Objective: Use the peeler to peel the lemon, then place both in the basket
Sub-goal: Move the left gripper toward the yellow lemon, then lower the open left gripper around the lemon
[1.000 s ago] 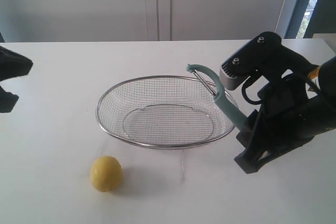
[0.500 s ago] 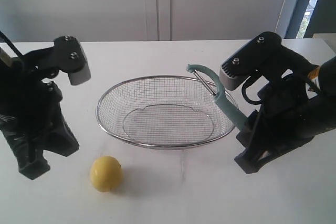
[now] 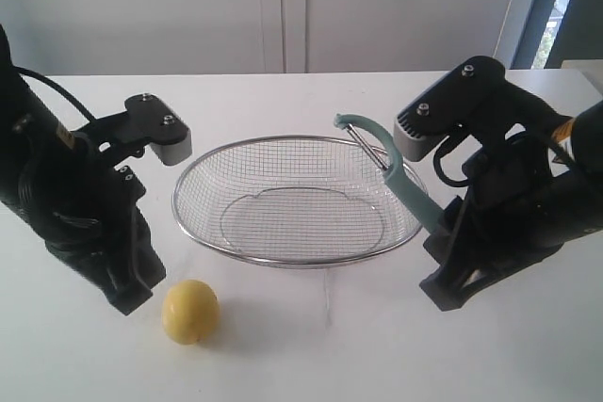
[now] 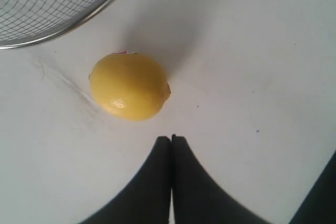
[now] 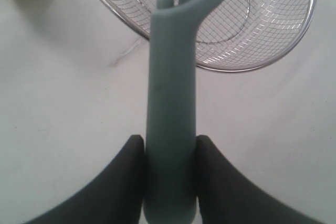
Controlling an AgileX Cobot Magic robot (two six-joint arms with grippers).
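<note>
The left gripper (image 4: 171, 140) has slid in closer to the lemon (image 3: 190, 311) since half a second ago. It is now higher than the lemon and off to its side, not touching, its fingers pressed together and empty. The lemon lies on the white table (image 3: 311, 355) in front of the basket (image 3: 283, 262). The right gripper (image 5: 170, 148) hasn't shifted — it pinches the peeler (image 3: 405, 190) by its handle, head over the basket's rim.

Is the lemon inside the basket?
No, the lemon sits on the table, outside the rim of the basket.
</note>
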